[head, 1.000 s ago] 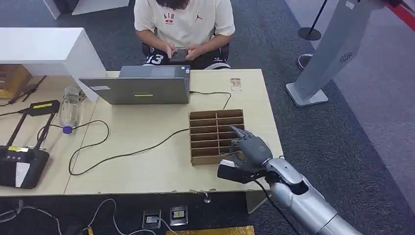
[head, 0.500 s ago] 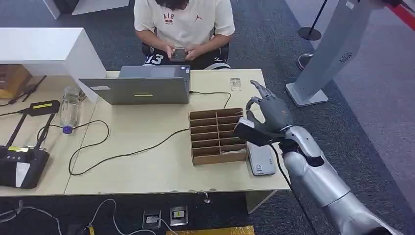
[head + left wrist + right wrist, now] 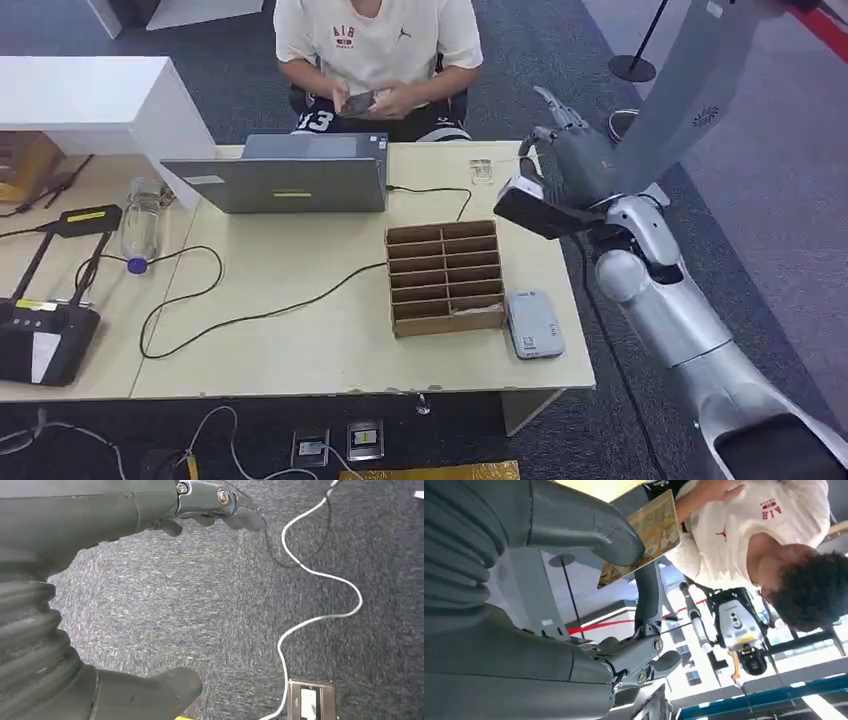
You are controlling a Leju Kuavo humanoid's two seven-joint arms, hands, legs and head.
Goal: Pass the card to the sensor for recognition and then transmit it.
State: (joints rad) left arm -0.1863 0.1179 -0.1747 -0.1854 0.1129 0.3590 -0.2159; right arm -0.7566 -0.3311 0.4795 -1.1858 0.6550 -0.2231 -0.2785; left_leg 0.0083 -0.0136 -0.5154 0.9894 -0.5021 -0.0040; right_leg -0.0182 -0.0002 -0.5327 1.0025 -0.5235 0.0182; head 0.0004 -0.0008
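My right hand (image 3: 568, 160) is raised over the table's far right corner, reaching toward the seated person (image 3: 375, 45). In the right wrist view its thumb (image 3: 584, 527) and a finger pinch a gold-brown patterned card (image 3: 646, 532), held out toward that person. The head view hides the card behind the hand. The grey sensor (image 3: 533, 323) lies flat on the table (image 3: 300, 340) near the front right edge, beside the cardboard slot box (image 3: 445, 275). My left hand (image 3: 100, 510) hangs over dark carpet with its fingers apart and nothing in it.
A laptop (image 3: 280, 180) stands at the table's far side with cables running from it. A water bottle (image 3: 143, 215) and black devices lie at the left. A small clear item (image 3: 481, 171) sits near my right hand. A white kiosk stand (image 3: 680, 100) rises on the right.
My right arm has lifted from beside the sensor at the front edge and swung up and away to the far right corner. The sensor is now uncovered.
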